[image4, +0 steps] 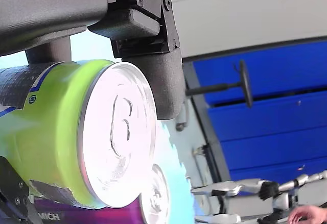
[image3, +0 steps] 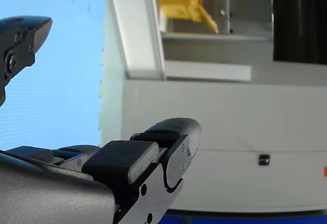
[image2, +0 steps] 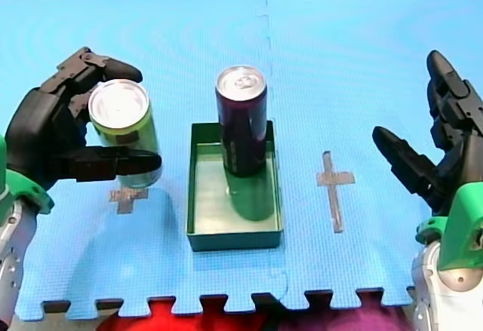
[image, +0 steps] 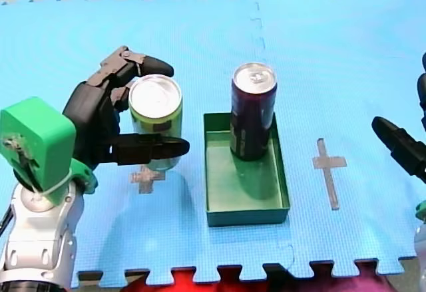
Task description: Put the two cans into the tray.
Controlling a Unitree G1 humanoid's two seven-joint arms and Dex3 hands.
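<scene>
On the blue mat, you're half done: the purple can stands upright at the far end of the green tray. Left hand has its fingers wrapped round the green can, just left of the tray. Right hand is empty, well off to the right. Remaining: green can into tray.

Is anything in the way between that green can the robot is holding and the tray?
Nothing lies between them. The left hand holds the lime-green metal can left of the green rectangular tray. The tall purple can stands at the tray's far end; its near part is bare. The right hand, far right, holds nothing.
</scene>
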